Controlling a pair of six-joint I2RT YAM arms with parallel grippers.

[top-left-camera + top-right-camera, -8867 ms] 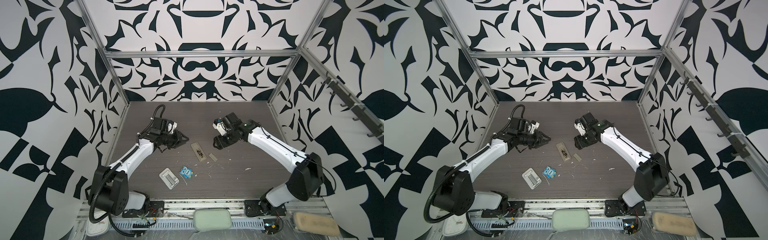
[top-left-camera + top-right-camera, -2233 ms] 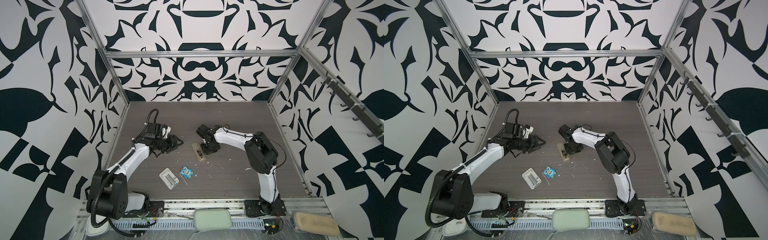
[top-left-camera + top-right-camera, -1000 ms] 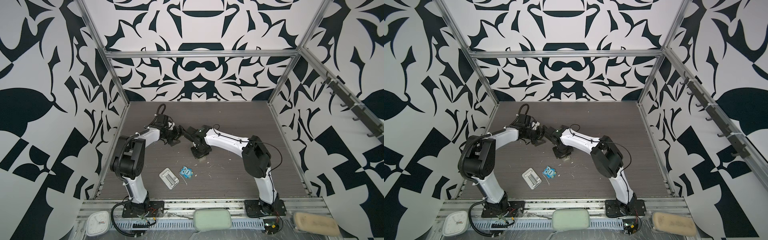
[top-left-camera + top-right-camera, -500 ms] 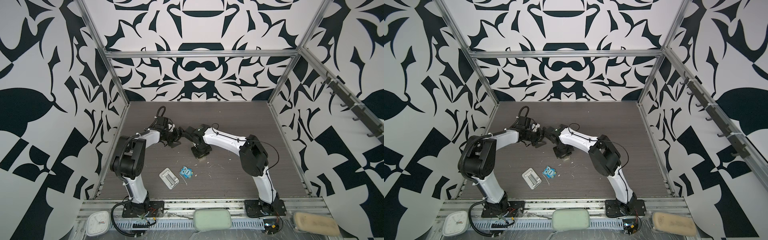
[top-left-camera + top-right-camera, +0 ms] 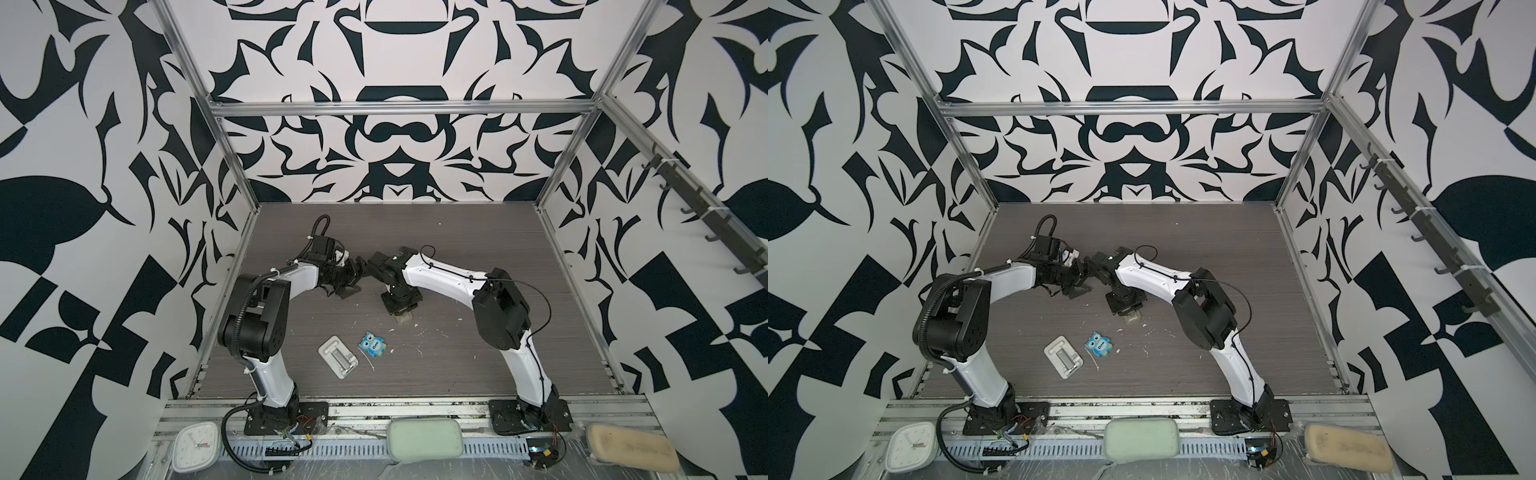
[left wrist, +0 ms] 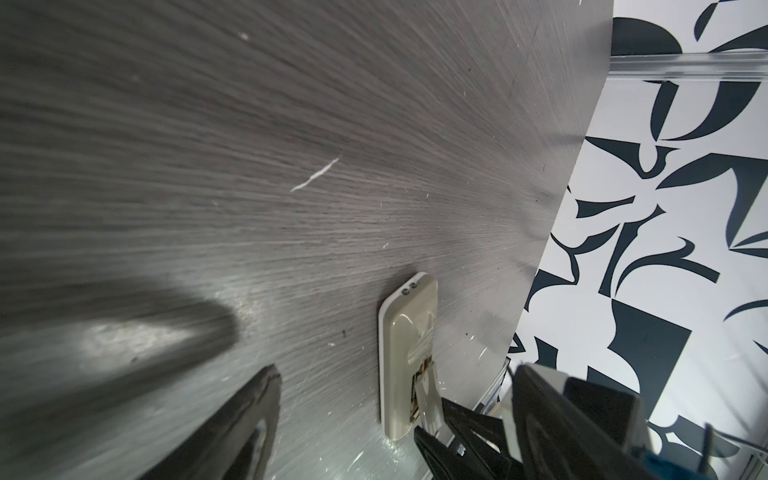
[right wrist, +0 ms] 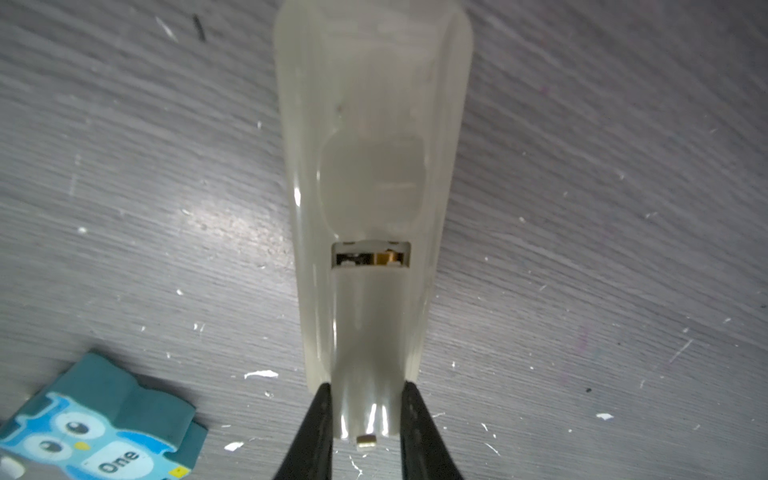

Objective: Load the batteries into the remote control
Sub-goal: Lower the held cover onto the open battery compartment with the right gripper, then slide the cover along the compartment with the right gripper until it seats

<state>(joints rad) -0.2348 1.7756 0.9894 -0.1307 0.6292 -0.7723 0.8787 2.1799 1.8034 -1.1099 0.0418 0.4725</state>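
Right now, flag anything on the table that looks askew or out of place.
The remote control lies face down, its battery cover not fully seated: a gap shows the batteries. The right gripper is shut on that cover. White flecks litter the table.

1. We saw the remote control (image 7: pixel 365 166) showing a plain beige-grey back.
2. We noted the owl-shaped item (image 5: pixel 372 344) was blue and teal.
3. We found the tabletop (image 5: pixel 457 232) grey and wood-grained.
4. We saw the walls (image 5: pixel 395 50) patterned black on white.
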